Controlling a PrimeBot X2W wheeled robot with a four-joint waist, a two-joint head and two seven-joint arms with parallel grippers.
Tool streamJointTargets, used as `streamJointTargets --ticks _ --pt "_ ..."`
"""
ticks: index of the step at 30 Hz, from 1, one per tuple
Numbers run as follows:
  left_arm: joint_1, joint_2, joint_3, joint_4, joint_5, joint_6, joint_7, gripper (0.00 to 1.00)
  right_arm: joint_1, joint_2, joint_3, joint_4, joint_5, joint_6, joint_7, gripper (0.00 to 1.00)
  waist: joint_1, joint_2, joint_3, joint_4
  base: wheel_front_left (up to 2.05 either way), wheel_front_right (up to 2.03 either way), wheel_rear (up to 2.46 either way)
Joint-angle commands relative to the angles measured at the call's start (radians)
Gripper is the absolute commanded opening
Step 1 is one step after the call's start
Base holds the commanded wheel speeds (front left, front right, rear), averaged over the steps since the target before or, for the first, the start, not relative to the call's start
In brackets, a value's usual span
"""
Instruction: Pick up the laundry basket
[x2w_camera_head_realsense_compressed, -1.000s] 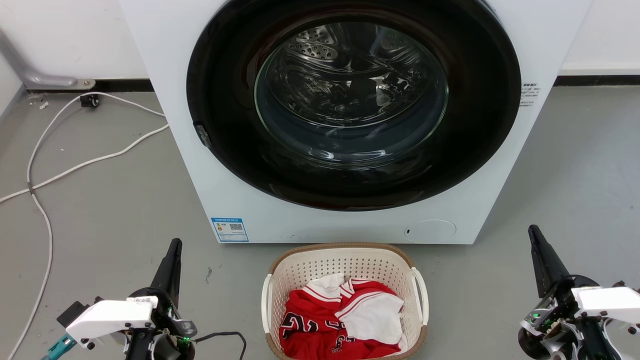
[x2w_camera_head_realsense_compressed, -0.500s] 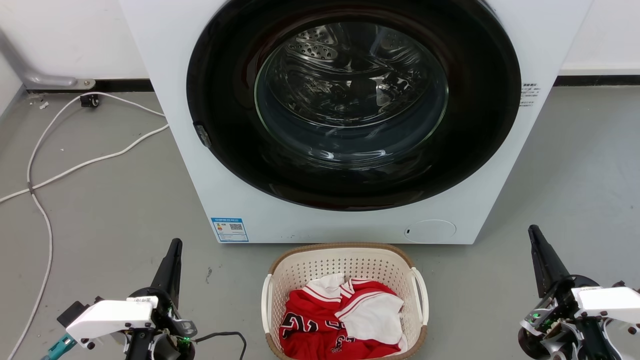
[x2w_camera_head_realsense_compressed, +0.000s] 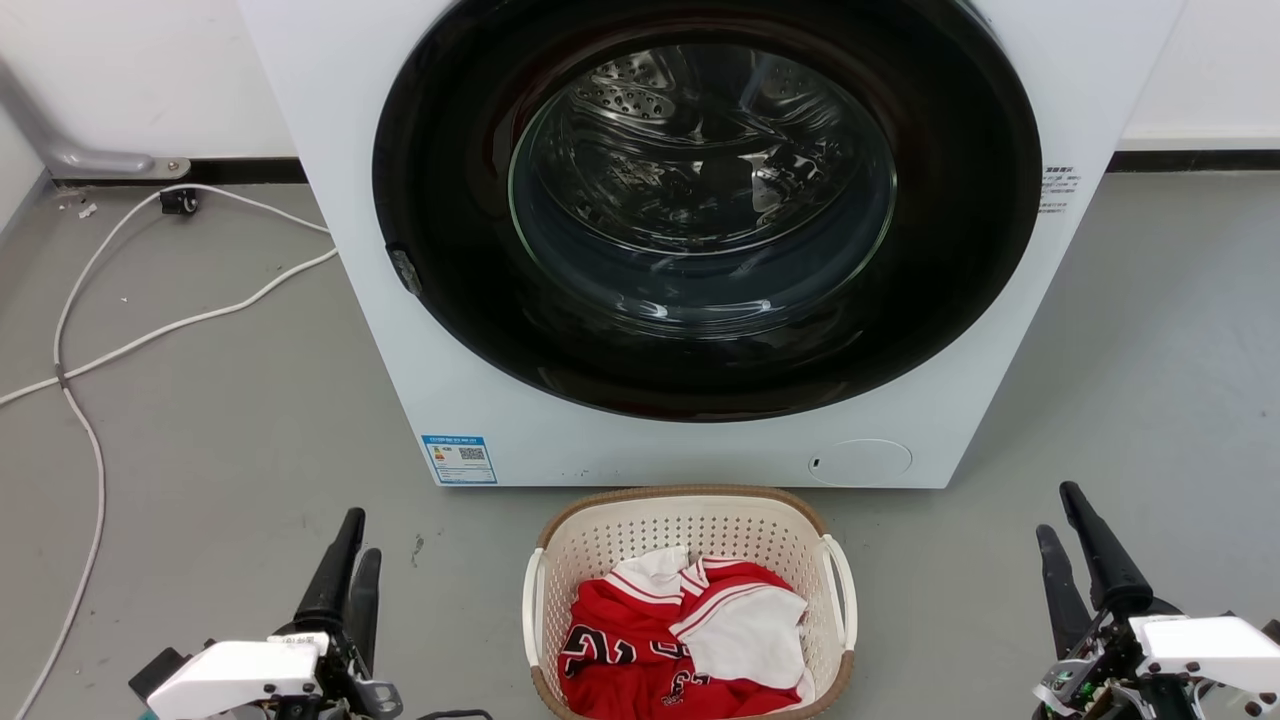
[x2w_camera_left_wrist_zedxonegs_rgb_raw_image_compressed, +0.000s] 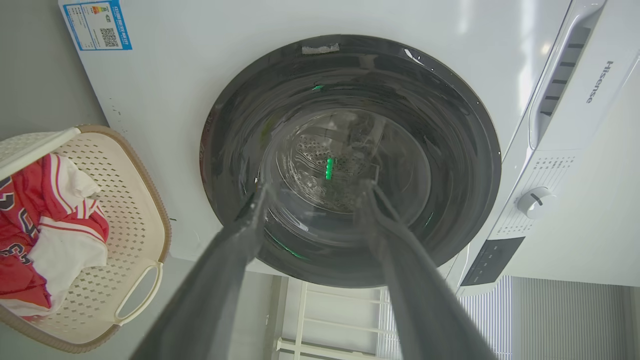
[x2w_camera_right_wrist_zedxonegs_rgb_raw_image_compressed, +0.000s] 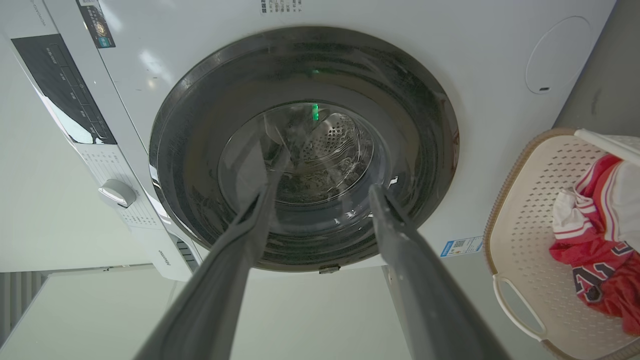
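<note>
The laundry basket (x2w_camera_head_realsense_compressed: 690, 493) stands on the grey floor just before the washing machine, cream with perforated walls, a brown rim and white side handles (x2w_camera_head_realsense_compressed: 845, 590). A red and white jersey (x2w_camera_head_realsense_compressed: 640, 650) lies inside it. My left gripper (x2w_camera_head_realsense_compressed: 360, 540) is open, low at the basket's left, well apart from it. My right gripper (x2w_camera_head_realsense_compressed: 1057, 512) is open at the far right, also apart. In the left wrist view the open left gripper (x2w_camera_left_wrist_zedxonegs_rgb_raw_image_compressed: 314, 189) points at the machine door, basket (x2w_camera_left_wrist_zedxonegs_rgb_raw_image_compressed: 135, 200) to its left. In the right wrist view the open right gripper (x2w_camera_right_wrist_zedxonegs_rgb_raw_image_compressed: 327, 172) does the same, basket (x2w_camera_right_wrist_zedxonegs_rgb_raw_image_compressed: 525, 225) at its right.
The white washing machine (x2w_camera_head_realsense_compressed: 450, 380) with its shut dark round door (x2w_camera_head_realsense_compressed: 700, 200) rises right behind the basket. White cables (x2w_camera_head_realsense_compressed: 60, 378) trail over the floor at the left, near a grey pipe (x2w_camera_head_realsense_compressed: 70, 155) along the wall. Bare floor lies on both sides of the basket.
Both grippers sit lower in the head view than before. Each now shows two separated fingers where one dark finger showed. The basket has not moved.
</note>
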Motion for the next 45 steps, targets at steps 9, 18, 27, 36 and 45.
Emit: streamJointTargets --ticks 9,18,27,36,45 --pt "-0.012 0.002 0.012 -0.069 0.150 0.001 -0.053 1.00 -0.013 -0.003 -0.007 -0.055 -0.164 0.000 -0.053 1.00 0.0000 -0.0001 0.003 0.000 0.00 0.00 0.00" --pt "-0.001 0.003 -0.018 -0.134 0.374 0.030 -0.098 1.00 0.000 -0.003 0.018 -0.130 -0.433 0.000 -0.098 1.00 0.0000 -0.0001 0.008 0.000 0.00 0.00 0.00" --pt "0.007 0.003 -0.055 -0.172 0.570 0.064 -0.134 1.00 0.012 -0.003 0.053 -0.174 -0.681 0.000 -0.134 1.00 0.0000 -0.0001 0.012 0.000 0.00 0.00 0.00" --pt "0.017 0.003 -0.077 -0.199 0.704 0.069 -0.163 1.00 0.022 -0.004 0.067 -0.198 -0.841 0.000 -0.164 1.00 0.0000 -0.0001 0.012 0.000 0.00 0.00 0.00" --pt "0.032 0.003 -0.087 -0.228 0.841 0.065 -0.196 1.00 0.037 -0.004 0.075 -0.221 -0.998 0.000 -0.198 1.00 0.0000 -0.0001 0.014 0.002 0.00 0.00 0.00"
